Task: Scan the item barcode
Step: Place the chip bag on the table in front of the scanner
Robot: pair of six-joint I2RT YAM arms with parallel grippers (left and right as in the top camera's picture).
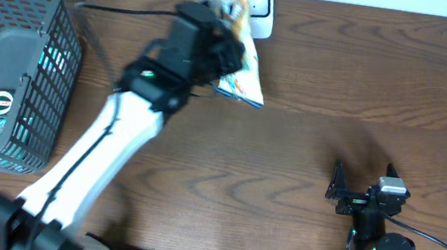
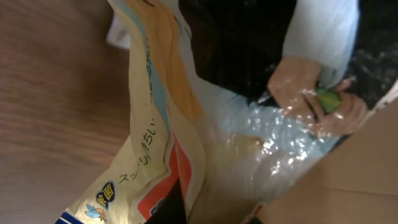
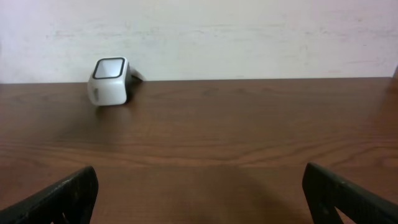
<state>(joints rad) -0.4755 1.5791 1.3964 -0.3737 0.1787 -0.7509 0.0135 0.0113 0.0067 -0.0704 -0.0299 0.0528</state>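
The left fingers (image 1: 229,25) are clamped on a snack bag (image 1: 245,78), holding it over the far edge of the desk (image 1: 365,83), right at the white scanner (image 1: 257,1). From the left wrist, the crinkled bag fills the view. The right fingers (image 1: 360,191) stand spread wide, holding nothing, raised above the desk at the near right, well apart from the scanner. 1 mesh basket (image 1: 54,79) sits at far left.

Glossy crinkled plastic packet (image 2: 155,143), matt wood-grain table (image 1: 364,91), dark plastic mesh basket (image 1: 53,66)
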